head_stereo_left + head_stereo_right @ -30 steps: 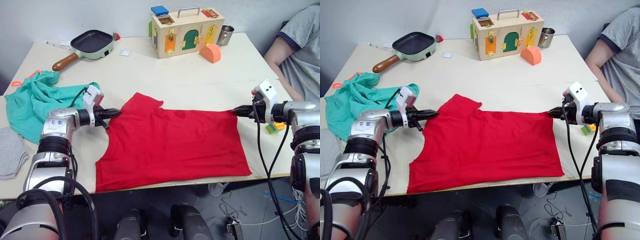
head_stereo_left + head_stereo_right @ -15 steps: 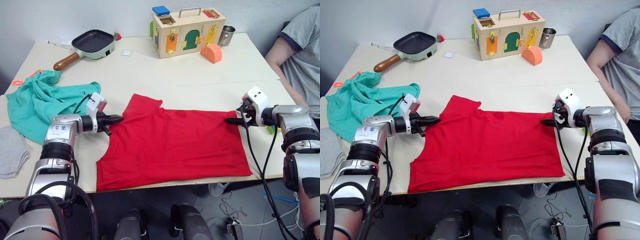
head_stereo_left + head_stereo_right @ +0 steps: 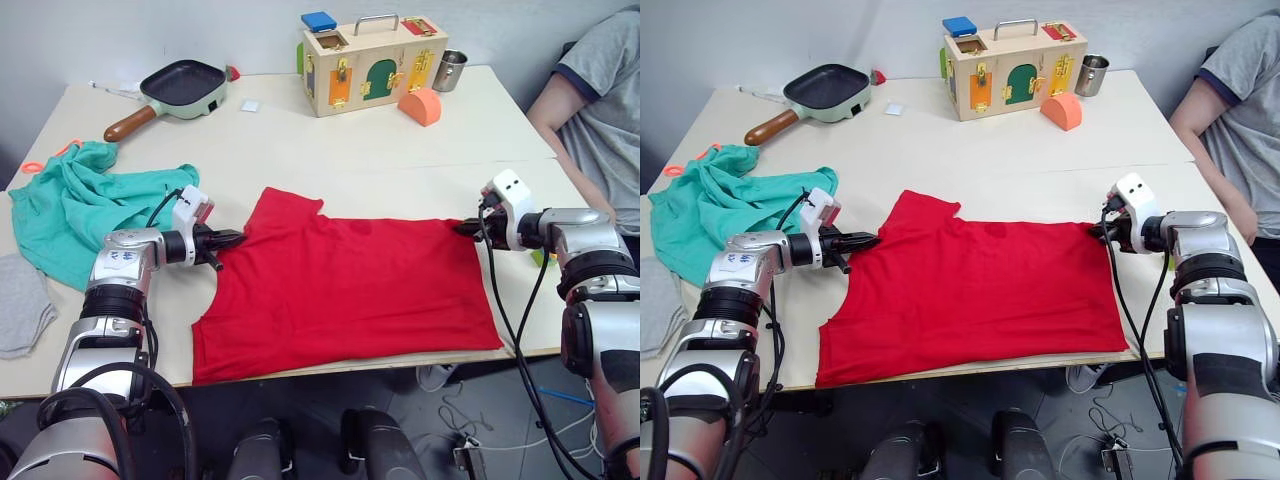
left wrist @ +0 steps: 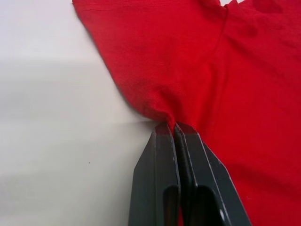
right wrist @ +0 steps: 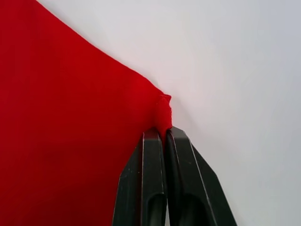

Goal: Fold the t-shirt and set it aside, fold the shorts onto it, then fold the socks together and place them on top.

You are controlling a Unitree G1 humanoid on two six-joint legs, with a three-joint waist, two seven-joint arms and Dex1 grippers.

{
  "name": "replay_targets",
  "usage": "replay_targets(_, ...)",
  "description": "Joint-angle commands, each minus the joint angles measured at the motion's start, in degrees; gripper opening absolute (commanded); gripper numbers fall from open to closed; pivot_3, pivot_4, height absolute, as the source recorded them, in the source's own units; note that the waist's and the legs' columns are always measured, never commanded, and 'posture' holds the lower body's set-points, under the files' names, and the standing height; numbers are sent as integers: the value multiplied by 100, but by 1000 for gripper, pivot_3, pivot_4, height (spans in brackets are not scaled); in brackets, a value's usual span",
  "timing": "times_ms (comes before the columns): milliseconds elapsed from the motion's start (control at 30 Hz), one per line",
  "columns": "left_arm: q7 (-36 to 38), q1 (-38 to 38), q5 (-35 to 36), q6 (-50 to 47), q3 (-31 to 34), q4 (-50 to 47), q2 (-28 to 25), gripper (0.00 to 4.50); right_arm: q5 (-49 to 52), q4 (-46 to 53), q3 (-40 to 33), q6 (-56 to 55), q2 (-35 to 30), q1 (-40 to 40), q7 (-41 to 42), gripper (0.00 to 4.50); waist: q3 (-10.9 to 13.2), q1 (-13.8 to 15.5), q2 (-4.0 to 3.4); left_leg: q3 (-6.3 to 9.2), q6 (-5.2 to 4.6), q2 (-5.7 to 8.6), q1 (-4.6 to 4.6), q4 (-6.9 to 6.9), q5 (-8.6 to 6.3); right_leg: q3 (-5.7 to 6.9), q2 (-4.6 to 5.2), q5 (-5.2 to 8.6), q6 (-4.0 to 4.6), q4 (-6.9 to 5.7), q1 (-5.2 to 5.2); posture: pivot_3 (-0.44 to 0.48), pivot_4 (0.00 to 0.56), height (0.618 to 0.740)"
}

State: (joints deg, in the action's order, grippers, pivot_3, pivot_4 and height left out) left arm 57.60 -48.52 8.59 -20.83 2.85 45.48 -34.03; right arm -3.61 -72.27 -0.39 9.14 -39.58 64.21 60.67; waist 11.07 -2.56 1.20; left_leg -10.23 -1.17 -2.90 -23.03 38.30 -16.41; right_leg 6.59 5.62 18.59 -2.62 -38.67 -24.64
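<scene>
The red t-shirt lies spread flat on the near half of the table. My left gripper is shut on the shirt's left edge beside the sleeve, the cloth pinched between its fingers. My right gripper is shut on the shirt's far right corner, which bunches at its fingertips. The teal-green shorts lie crumpled at the left of the table. A light grey sock rests at the table's near left edge.
A pan with a wooden handle sits at the back left. A wooden latch box, a metal cup and an orange block stand at the back. A person in a grey shirt sits at the right.
My right gripper pushed in over the shirt's corner, came down and shut on it. My left gripper slid slightly toward the shirt and has held still since.
</scene>
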Motion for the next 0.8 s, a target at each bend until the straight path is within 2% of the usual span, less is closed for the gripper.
replay_targets(33, 72, -40, 127, -99, 114, -276, -130, 0, 243, 108, -245, 49, -245, 62, 294, 13, 0, -9, 0, 0, 0, 0, 0, 0, 0, 0, 0, 0, 0, 0, 0, 0, 150, 740)
replay_targets(333, 403, 343, 644, -410, 461, -1147, -403, 0, 826, 622, -674, 90, -623, -273, 1350, 13, 0, -40, 0, 3, 0, 0, -1, -2, 0, 1, -1, 0, 0, 2, 1, 0, 150, 740)
replay_targets(633, 502, 1225, 1086, -864, 694, -2368, -705, 0, 1122, 1310, -828, 237, -837, -1086, 1715, 13, 0, -45, 0, 6, 0, -1, 0, -3, 0, -1, 0, 0, 0, 2, 1, 0, 150, 740)
replay_targets(800, 378, 1679, 1176, -966, 813, -2703, -842, 0, 1343, 1659, -942, 341, -931, -1519, 1748, 13, 0, -41, 0, 6, 0, 1, 5, 1, 0, -4, 3, 0, 0, 14, 2, 0, 150, 740)
